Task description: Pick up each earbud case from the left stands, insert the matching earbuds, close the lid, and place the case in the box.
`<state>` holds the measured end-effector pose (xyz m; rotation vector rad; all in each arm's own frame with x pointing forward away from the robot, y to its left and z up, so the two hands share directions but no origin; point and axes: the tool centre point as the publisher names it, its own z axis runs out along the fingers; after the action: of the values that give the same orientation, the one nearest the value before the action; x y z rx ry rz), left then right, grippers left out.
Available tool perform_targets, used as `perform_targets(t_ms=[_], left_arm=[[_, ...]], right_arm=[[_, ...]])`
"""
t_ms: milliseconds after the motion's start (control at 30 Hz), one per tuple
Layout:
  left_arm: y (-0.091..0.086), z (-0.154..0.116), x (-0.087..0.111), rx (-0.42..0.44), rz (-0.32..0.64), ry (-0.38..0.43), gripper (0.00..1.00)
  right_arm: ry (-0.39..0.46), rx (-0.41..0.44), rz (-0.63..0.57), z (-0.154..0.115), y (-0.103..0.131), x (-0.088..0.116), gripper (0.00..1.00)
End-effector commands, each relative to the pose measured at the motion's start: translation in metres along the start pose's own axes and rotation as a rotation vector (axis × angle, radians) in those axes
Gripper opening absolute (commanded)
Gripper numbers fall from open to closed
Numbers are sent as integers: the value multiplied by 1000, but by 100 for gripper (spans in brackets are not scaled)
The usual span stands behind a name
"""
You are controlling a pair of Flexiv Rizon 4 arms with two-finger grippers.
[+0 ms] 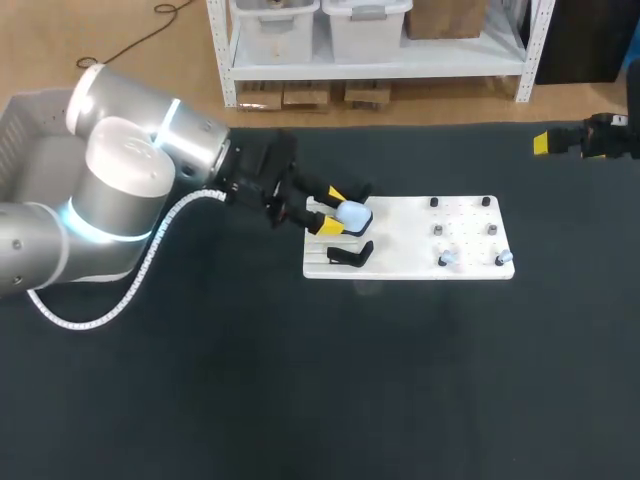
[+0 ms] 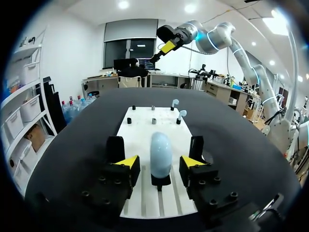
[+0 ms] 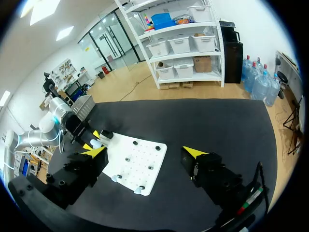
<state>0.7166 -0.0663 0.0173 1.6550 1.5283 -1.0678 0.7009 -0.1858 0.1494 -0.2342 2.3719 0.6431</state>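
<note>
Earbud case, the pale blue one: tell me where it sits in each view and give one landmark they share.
Head view: the earbud case sits at the white board's left end, between the left gripper's open fingers.
Left wrist view: upright on a black stand between that gripper's yellow tips, untouched.
Right wrist view: small, at the board's end by the left gripper.
Shared landmark: the white board.

No readable text, label, number or sign in any view. The white board (image 1: 400, 250) on the table and the pale earbud case (image 1: 353, 213) show plain surfaces, with no legible marks.
</note>
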Motion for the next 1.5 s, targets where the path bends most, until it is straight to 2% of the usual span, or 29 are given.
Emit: perform_targets(t_ms=[33, 467, 867, 1100, 1267, 1333, 1400, 1433, 1500], left_arm=[[2, 3, 3, 2, 2, -4, 50], [0, 7, 1, 5, 8, -8, 48], [0, 10, 0, 1, 13, -11, 41], [-1, 11, 1, 1, 14, -10, 30], [-2, 11, 1, 3, 16, -11, 26], [-2, 11, 1, 3, 17, -12, 20], [-3, 11, 1, 3, 19, -13, 4], [-3, 11, 1, 4, 20, -14, 0], [-3, 11, 1, 6, 22, -14, 0]], right_arm=[[0, 0, 0, 0, 0, 0, 100], [0, 0, 0, 0, 0, 0, 100], [0, 0, 0, 0, 0, 0, 100], [0, 0, 0, 0, 0, 0, 100], [0, 0, 0, 0, 0, 0, 100], [0, 0, 0, 0, 0, 0, 100], [0, 0, 0, 0, 0, 0, 100], [0, 0, 0, 0, 0, 0, 100], [0, 0, 0, 0, 0, 0, 100]])
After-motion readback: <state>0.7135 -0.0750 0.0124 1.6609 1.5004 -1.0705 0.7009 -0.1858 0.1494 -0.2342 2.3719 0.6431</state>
